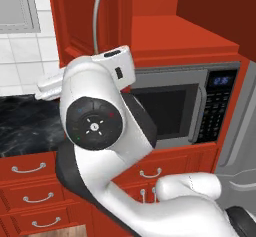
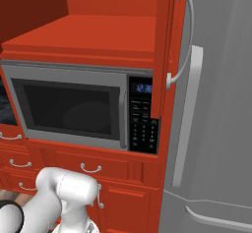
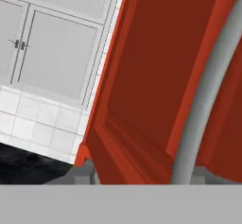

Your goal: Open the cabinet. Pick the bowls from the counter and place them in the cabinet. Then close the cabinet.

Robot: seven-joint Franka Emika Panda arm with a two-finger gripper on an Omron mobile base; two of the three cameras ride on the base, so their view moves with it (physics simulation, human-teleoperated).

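A: Cabinet (image 1: 175,36), where is it?
B: On the wall right above the microwave (image 1: 170,108). Both doors are swung out and the red shelf floor inside shows in both base views.
A: The doors?
B: The left door (image 1: 75,21) stands open at the left of the left base view, its long curved silver handle (image 1: 97,16) running down to the arm's hand. The right door (image 2: 165,45) is edge-on in the right base view, its own handle (image 2: 187,35) bowing toward the grey fridge (image 2: 221,104).
A: Claw?
B: In the hand view the claw (image 3: 142,175) sits right up against the left door's raised panel. Its 2 tips are at the bottom, spread wide. The silver handle runs down between them, close to 1 tip and clearly apart from the other.
A: So gripping it?
B: No, released. The jaws are around the handle and not pinching it.
A: Claw in the base views?
B: The white hand is at the handle's lower end in the left base view, but the fingers are hidden behind it.
A: Surface?
B: The black, white-veined surface (image 1: 25,121) lies left of the microwave, with red drawers (image 1: 30,168) under it. A corner of it is also at the lower left of the hand view.
A: Anything else?
B: White wall tiles (image 1: 20,61) behind the surface. The grey-doored wall cabinet (image 3: 56,48) has 2 doors with small handles, beyond the red door's edge.
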